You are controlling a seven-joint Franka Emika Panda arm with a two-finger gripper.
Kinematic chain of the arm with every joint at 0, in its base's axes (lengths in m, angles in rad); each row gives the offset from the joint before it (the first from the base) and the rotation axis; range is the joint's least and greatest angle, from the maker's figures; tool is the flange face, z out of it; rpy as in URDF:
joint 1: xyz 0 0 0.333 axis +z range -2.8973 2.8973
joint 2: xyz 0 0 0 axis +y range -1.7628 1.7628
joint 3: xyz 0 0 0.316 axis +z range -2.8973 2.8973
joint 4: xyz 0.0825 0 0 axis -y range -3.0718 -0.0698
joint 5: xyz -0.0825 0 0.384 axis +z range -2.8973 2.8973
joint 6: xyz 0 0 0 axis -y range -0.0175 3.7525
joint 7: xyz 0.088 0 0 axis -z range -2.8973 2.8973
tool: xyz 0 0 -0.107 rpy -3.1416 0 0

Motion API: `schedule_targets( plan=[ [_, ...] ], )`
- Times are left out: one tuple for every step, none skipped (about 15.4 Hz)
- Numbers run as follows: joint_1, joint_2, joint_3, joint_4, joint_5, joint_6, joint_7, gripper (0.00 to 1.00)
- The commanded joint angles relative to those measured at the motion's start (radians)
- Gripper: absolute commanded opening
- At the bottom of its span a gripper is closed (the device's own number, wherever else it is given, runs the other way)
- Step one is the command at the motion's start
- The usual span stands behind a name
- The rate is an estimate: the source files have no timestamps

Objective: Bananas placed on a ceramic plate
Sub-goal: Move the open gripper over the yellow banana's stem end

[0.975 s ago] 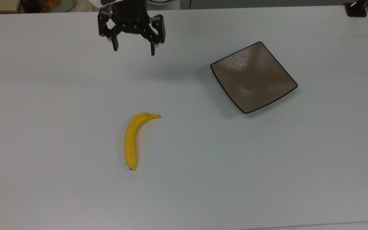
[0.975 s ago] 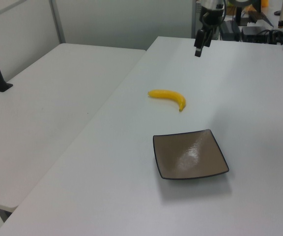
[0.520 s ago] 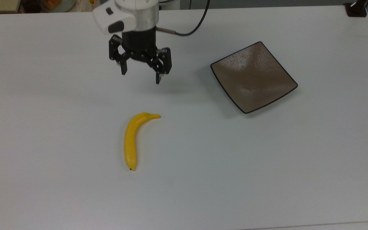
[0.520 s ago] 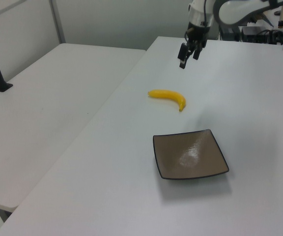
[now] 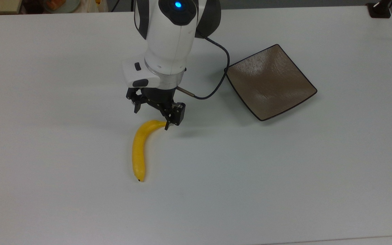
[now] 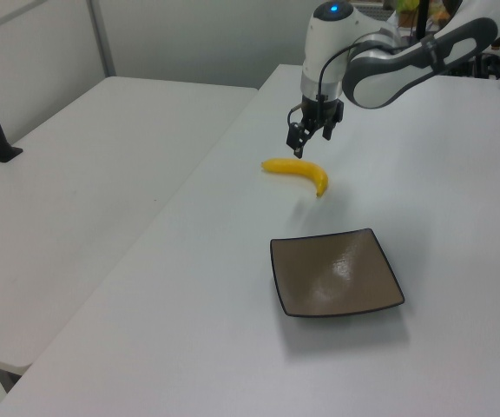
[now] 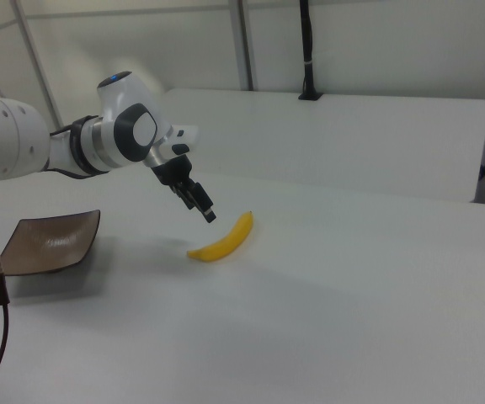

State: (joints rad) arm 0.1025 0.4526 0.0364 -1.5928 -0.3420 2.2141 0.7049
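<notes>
A yellow curved banana (image 5: pixel 139 149) lies flat on the white table (image 5: pixel 284 177), also seen as the banana (image 6: pixel 299 172) and the banana (image 7: pixel 223 239). The square brown ceramic plate (image 5: pixel 270 82) sits bare to the top view's right; the same plate (image 6: pixel 337 274) is nearest the camera in the left view, and the plate (image 7: pixel 50 244) is at the right view's left. My gripper (image 5: pixel 151 119) hangs open above the banana's stem end, one fingertip overlapping the stem in the top view. Seen as the gripper (image 6: pixel 299 143) and the gripper (image 7: pixel 203 206), it is above the fruit, not touching.
A black cable (image 5: pixel 216 78) loops from the wrist toward the plate's near corner. A second white table (image 6: pixel 85 182) stands beside this one. A black post base (image 5: pixel 379 10) sits at the table's far corner. Open table surface surrounds the banana.
The arm has swept from the table's far edge toward the banana and lowered, ending over its stem end. Banana and plate have not moved.
</notes>
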Motion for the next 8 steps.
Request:
schedule_targets(
  plan=[
    [0.005,0.032,-0.003,0.045,-0.045,0.009,0.042,1.0],
    [0.005,0.032,-0.003,0.045,-0.045,0.009,0.044,1.0],
    [0.005,0.032,-0.003,0.045,-0.046,0.009,0.044,1.0],
    [0.003,0.034,-0.003,0.045,-0.046,0.01,0.047,1.0],
    [0.002,0.046,-0.003,0.045,-0.049,0.012,0.048,1.0],
    [-0.003,0.052,-0.003,0.045,-0.06,0.013,0.048,1.0],
    [-0.004,0.063,-0.003,0.053,-0.066,0.024,0.05,1.0],
    [-0.006,0.072,-0.003,0.056,-0.066,0.044,0.051,1.0]
  ],
)
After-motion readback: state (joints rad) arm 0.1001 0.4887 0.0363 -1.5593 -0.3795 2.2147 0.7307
